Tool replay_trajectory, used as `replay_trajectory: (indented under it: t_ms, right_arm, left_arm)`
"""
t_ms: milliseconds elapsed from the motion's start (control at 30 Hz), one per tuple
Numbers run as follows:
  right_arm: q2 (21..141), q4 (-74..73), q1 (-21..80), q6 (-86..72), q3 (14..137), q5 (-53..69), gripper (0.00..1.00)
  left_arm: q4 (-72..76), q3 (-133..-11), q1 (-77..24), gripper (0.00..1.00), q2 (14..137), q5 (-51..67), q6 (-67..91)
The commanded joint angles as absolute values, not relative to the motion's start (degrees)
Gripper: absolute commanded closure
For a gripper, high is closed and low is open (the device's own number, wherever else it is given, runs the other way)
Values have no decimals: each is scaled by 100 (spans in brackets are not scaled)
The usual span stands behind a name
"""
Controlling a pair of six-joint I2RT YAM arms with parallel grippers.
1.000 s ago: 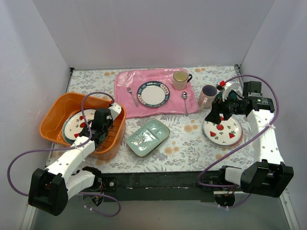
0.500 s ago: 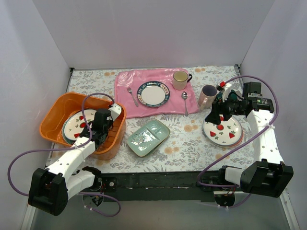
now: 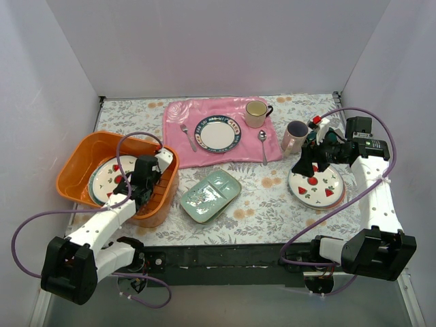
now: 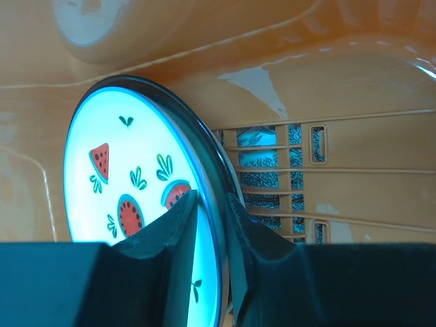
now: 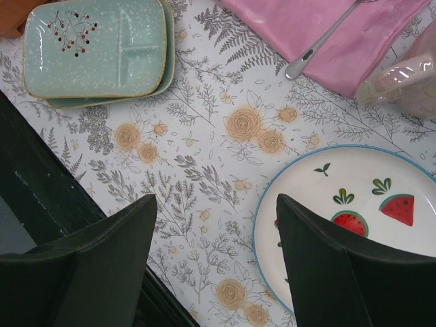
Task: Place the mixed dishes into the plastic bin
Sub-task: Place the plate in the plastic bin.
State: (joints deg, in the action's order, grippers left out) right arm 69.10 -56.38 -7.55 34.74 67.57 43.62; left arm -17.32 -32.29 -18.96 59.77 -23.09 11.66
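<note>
Inside the orange bin [image 3: 80, 151], a white plate [image 4: 129, 184] with red fruit is pinched at its rim by the left gripper [image 4: 216, 221], one finger on the face and one behind. The plate is held over the slotted floor, close to the bin's wall. Over on the right, the right gripper [image 5: 214, 204] is spread wide above the flowered table [image 3: 272, 204], with one finger over the edge of a second plate [image 5: 354, 225]. The green tray [image 5: 95, 48] is seen lying between bin and second plate. The pink mug [image 3: 295, 136] is stood just beside the pink mat [image 3: 204, 157].
</note>
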Motion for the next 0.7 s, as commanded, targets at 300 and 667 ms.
replay_trajectory:
  t_ms: [300,667]
  right_arm:
    - [6873,-5555,-826,3595,6767,4500,21]
    - [6952,-5590,-835,3621,6873,4509,21]
  left_arm:
    - [-1916,-3419,-1872,52,6082,-2057,1468]
    - [-2768,-4043,-1872,40,6012,-1644,1977]
